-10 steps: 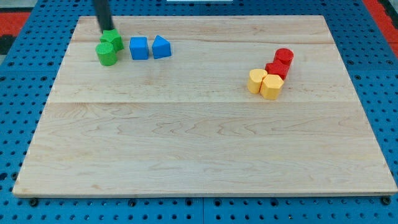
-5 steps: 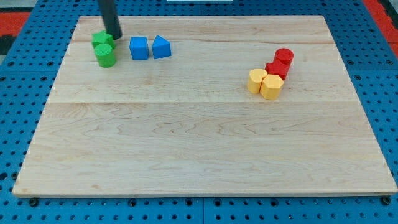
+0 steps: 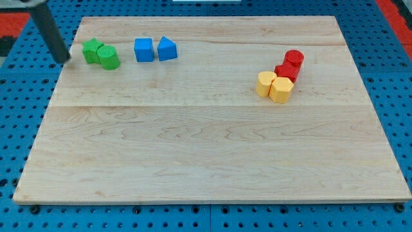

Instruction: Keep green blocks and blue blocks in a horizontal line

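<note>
Near the board's top left lie two green blocks, a star-like one (image 3: 92, 51) and a cylinder (image 3: 109, 58), touching each other. To their right sit a blue cube (image 3: 143, 49) and a blue wedge-like block (image 3: 167, 49), side by side. The four form a rough horizontal row. My tip (image 3: 64, 60) is at the board's left edge, just left of the green star block and apart from it.
At the view's right a red cylinder (image 3: 294, 58) and a red block (image 3: 286, 71) touch a yellow block (image 3: 265, 84) and a yellow hexagonal block (image 3: 281, 90). The wooden board (image 3: 206, 148) lies on a blue pegboard.
My tip moved from above the green blocks to their left side. The green star block slid left and now lies left of the green cylinder instead of above it.
</note>
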`<move>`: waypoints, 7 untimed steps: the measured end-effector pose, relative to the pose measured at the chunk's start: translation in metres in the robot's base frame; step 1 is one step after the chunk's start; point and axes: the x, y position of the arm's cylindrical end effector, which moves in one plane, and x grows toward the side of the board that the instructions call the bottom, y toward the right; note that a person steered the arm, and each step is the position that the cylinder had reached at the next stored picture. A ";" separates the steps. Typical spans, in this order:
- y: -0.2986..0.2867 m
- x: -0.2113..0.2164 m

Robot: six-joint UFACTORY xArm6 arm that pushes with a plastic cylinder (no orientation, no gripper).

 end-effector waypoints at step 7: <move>0.087 0.002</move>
